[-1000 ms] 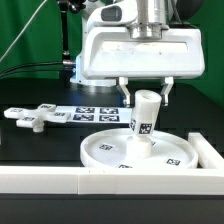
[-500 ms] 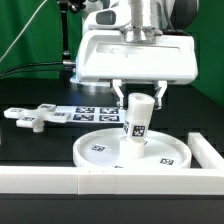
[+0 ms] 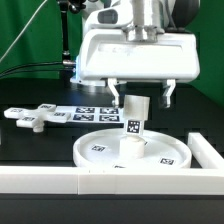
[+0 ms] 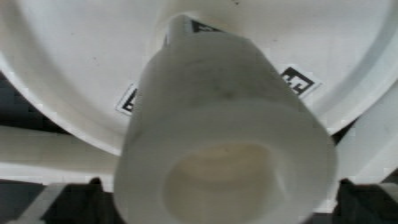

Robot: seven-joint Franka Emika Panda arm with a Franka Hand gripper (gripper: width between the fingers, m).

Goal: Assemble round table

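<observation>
The large round disc (image 3: 100,150) lies flat near the white wall. The short cylindrical leg (image 3: 135,122) stands close to upright on the disc's centre, with a square marker on its side. My gripper (image 3: 141,97) hangs right above the leg, open, with one finger on each side and a gap to the leg on both. The flat cross-shaped piece (image 3: 33,117) lies on the table at the exterior view's left. In the wrist view the leg (image 4: 222,110) fills the middle, seen end-on, with the disc (image 4: 71,70) behind it.
The marker board (image 3: 85,113) lies on the black table behind the disc. The long white border wall (image 3: 60,180) runs along the front and turns up the exterior view's right side (image 3: 208,150). A black stand rises at the back left (image 3: 68,40).
My fingers have spread apart and let go of the leg. The leg went from tilted in my grip to standing nearly upright on the disc's centre.
</observation>
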